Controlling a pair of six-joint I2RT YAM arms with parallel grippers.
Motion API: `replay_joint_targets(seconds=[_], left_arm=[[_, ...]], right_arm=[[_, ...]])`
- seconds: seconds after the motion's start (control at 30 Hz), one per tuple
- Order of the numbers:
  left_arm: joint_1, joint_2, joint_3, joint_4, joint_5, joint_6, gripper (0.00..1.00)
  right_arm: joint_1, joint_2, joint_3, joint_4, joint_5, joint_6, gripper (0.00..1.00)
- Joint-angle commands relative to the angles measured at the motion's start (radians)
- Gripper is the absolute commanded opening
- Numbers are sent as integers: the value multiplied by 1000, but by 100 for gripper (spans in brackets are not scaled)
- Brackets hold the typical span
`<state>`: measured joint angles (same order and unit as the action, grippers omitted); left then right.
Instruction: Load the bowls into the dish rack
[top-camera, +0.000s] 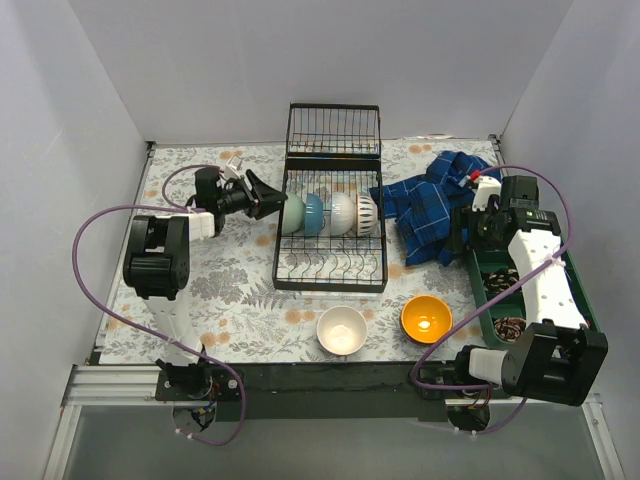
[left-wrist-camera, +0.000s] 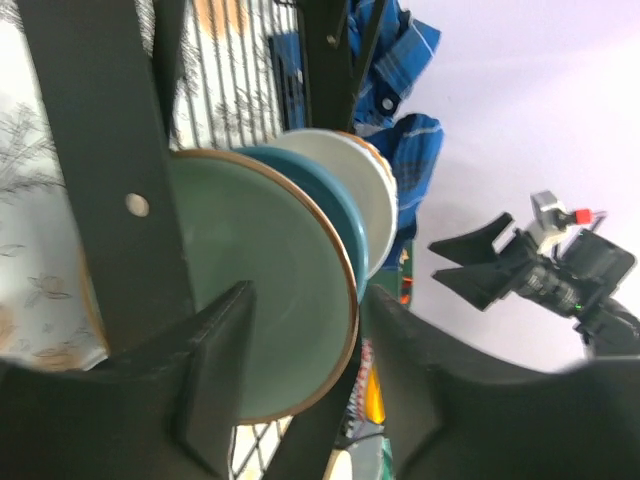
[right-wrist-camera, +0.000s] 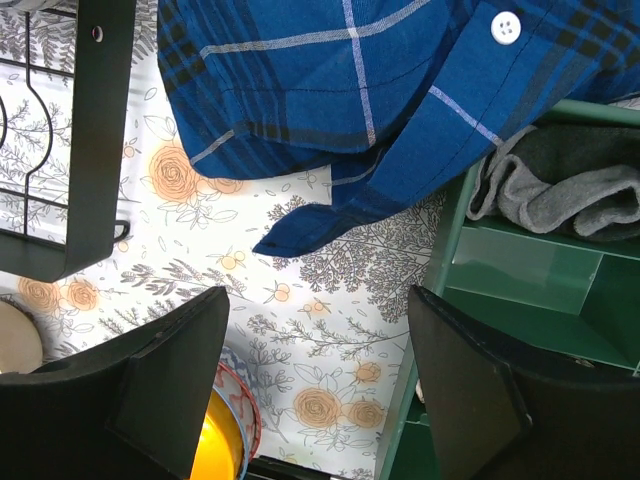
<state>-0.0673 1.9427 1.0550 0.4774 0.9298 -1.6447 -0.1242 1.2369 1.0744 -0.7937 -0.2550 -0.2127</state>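
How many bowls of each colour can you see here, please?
Green bowl: 1
Blue bowl: 1
White bowls: 2
Striped bowl: 1
Orange bowl: 1
Total: 6

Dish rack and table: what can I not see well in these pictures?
Top view: what lies in the green tray, too small and partly covered by the right arm.
Left wrist view: the rearmost bowl in the dish rack, nearly hidden behind the white bowl.
Right wrist view: the orange bowl, cut by the bottom edge and a finger.
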Motion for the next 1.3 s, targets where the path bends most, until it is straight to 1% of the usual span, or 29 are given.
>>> replay_joint_targets(seconds=[0.0, 0.07, 0.17, 0.2, 0.27, 0.33, 0.37, 0.43, 0.5, 0.53, 0.57, 0.6, 0.63, 0.67, 0.7, 0.77, 0.8, 0.83, 0.9, 0.93, 0.97, 1.0, 1.03, 1.07, 1.1, 1.13, 1.17, 1.2, 1.27], left_arm=[[14, -40, 68, -46, -32, 55, 54], [14, -45, 82, -43, -39, 57, 57], [14, -73, 118, -112, -69, 106, 58], [14, -97, 135, -222, -95, 143, 58], [15, -126, 186, -339, -186, 271, 59], [24, -186, 217, -547, -287, 388, 61], [32, -208, 230, -606, -380, 413, 62], [66, -292, 227, -716, -433, 465, 63], [110, -358, 215, -764, -361, 589, 63], [112, -432, 212, -775, -317, 647, 63], [112, -467, 203, -783, -251, 815, 63], [107, -500, 189, -815, -62, 888, 62], [101, -531, 197, -859, 1, 975, 62], [89, -551, 221, -937, 57, 1062, 63], [37, -548, 300, -1150, 123, 1297, 63], [-30, -538, 364, -1374, 113, 1507, 63], [-119, -533, 394, -1533, 89, 1683, 63], [-171, -537, 389, -1578, 13, 1718, 63], [-276, -586, 344, -1573, -66, 1723, 63], [-380, -611, 283, -1548, -132, 1699, 63], [-435, -631, 254, -1522, -179, 1685, 63], [-557, -663, 225, -1457, -230, 1659, 63], [-618, -675, 164, -1424, -325, 1589, 63], [-675, -679, 140, -1397, -366, 1561, 64], [-781, -680, 116, -1343, -402, 1522, 64], [-830, -674, 79, -1288, -460, 1455, 64], [-882, -656, 70, -1274, -459, 1424, 64], [-890, -648, 65, -1260, -435, 1384, 64], [-923, -622, 68, -1235, -468, 1382, 64]], right_arm=[[-3, -31, 24, 25, -18, 7, 80], [-5, -43, 6, 24, -18, 9, 80], [-5, -63, -8, 17, -17, 9, 80], [-5, -71, -10, 16, -15, 7, 80], [-5, -77, -11, 10, -12, 3, 80], [-5, -86, -11, 5, -7, -1, 80], [-5, -91, -13, 4, -4, -2, 80], [-5, -99, -11, -1, -7, -7, 80], [-5, -103, -10, -4, -7, -14, 80], [-5, -105, -10, -4, -9, -16, 80], [-3, -105, -10, -7, -12, -19, 80], [-5, -105, -10, -6, -13, -20, 80], [-5, -105, -10, -6, -15, -25, 80], [-5, -103, -8, -6, -13, -28, 80], [-3, -97, -8, -4, -12, -31, 80], [-5, -91, 1, -6, -16, -42, 80], [-5, -86, 2, -4, -18, -45, 80], [-5, -83, 7, -4, -18, -51, 80], [-3, -77, 18, -6, -23, -59, 80], [-3, -76, 22, -6, -23, -60, 80], [-3, -74, 25, -6, -23, -65, 80], [-2, -71, 35, -4, -23, -65, 80], [-3, -70, 38, -6, -24, -65, 80], [-3, -67, 42, -6, -23, -63, 80], [-2, -67, 53, -6, -23, -60, 80], [0, -65, 71, -10, -18, -57, 80], [1, -62, 84, -13, -18, -56, 80], [1, -60, 99, -24, -21, -59, 80], [5, -62, 130, -25, -18, -76, 80]])
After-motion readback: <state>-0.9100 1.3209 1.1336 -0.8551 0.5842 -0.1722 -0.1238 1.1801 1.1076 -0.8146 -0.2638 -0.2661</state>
